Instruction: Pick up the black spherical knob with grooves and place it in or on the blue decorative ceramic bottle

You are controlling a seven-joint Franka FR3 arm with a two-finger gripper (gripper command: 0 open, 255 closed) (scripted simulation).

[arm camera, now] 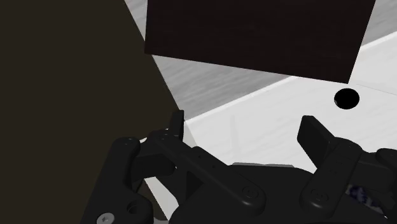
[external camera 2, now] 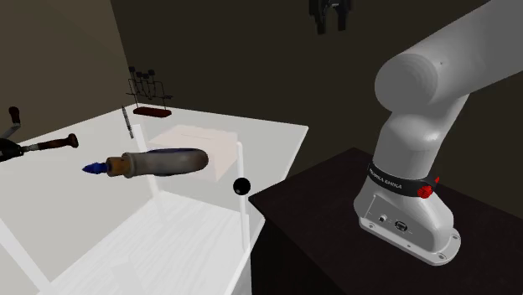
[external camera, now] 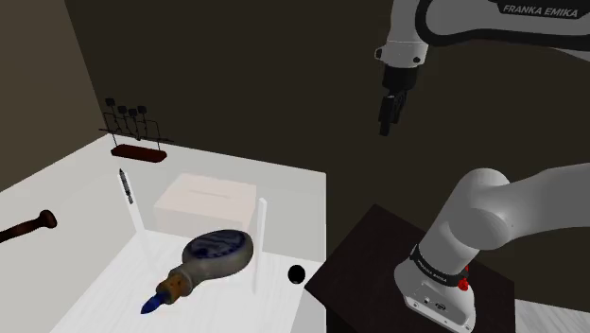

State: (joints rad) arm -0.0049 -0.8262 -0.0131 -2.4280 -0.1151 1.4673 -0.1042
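Note:
The black knob (external camera: 297, 274) is a small dark ball resting on the white table (external camera: 85, 194), close to the edge that faces the stand. It also shows as the knob (external camera 2: 242, 187) and the knob (arm camera: 347, 98). The bottle (external camera: 213, 255) lies on its side to the knob's left, with a blue-and-white patterned body, brown neck and blue tip. In the second exterior view the bottle (external camera 2: 155, 162) points its tip left. My gripper (external camera: 386, 118) hangs high above the stand, far from both. The gripper (arm camera: 245, 130) is open, with nothing between its fingers.
A pale box (external camera: 206, 201) sits behind the bottle. Thin white posts (external camera: 260, 244) rise beside the bottle. A dark-based wire rack (external camera: 137, 132) stands at the table's far corner. A brown-handled tool (external camera: 28, 227) lies at the left edge. The dark stand (external camera: 378, 255) adjoins the table.

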